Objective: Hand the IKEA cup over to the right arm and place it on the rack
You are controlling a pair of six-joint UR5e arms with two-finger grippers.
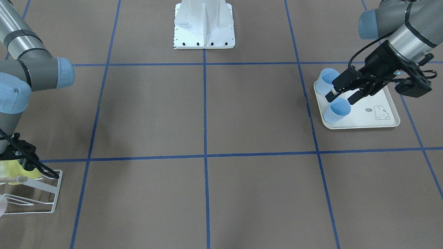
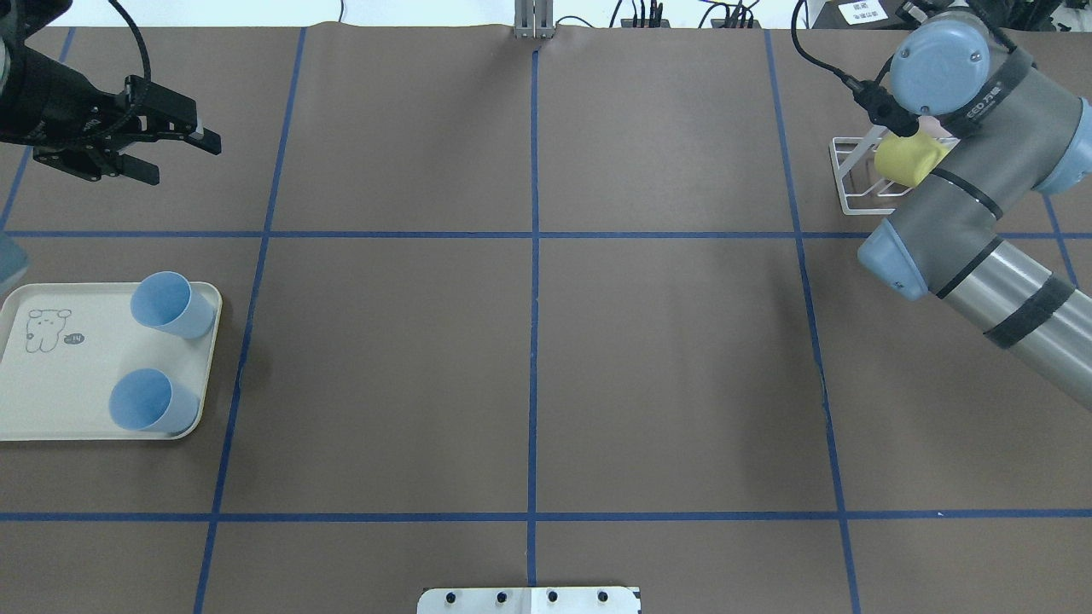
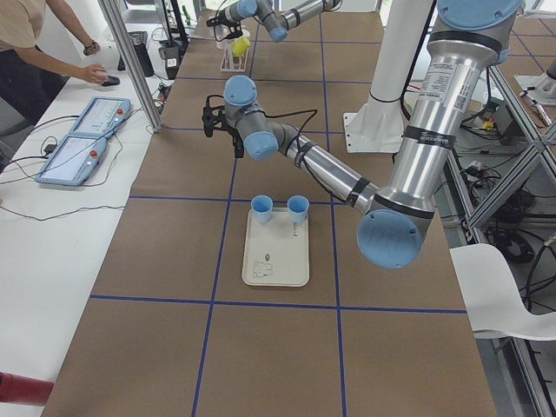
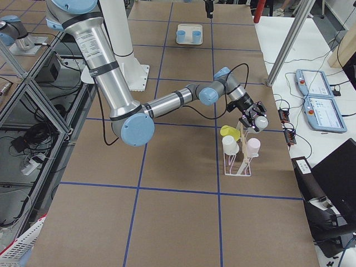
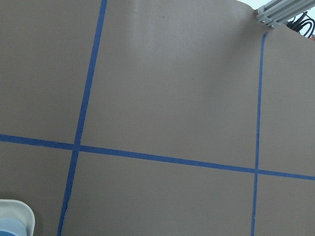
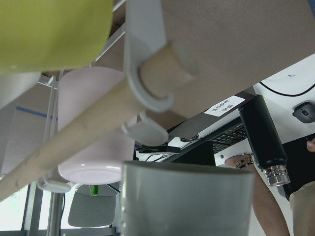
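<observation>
Two blue IKEA cups (image 2: 171,305) (image 2: 145,401) lie on the cream rabbit-print tray (image 2: 51,401) at the table's left. My left gripper (image 2: 166,153) hovers open and empty above the table, past the tray's far edge. In the front view it overlaps the cups (image 1: 327,81) (image 1: 338,110). A yellow cup (image 4: 229,132) hangs on the white wire rack (image 4: 236,161), beside a white cup (image 4: 229,146) and a pink cup (image 4: 253,146). My right gripper (image 4: 253,121) is just beside the rack's top, apart from the yellow cup (image 1: 14,171). Its fingers hold a pale cup.
The robot's white base plate (image 1: 204,27) stands at the table's middle edge. The right wrist view shows the rack's wooden dowel (image 6: 98,108) close up and a black bottle (image 6: 263,137) beyond. A person (image 3: 35,43) works at the side bench with two pendants (image 3: 74,161).
</observation>
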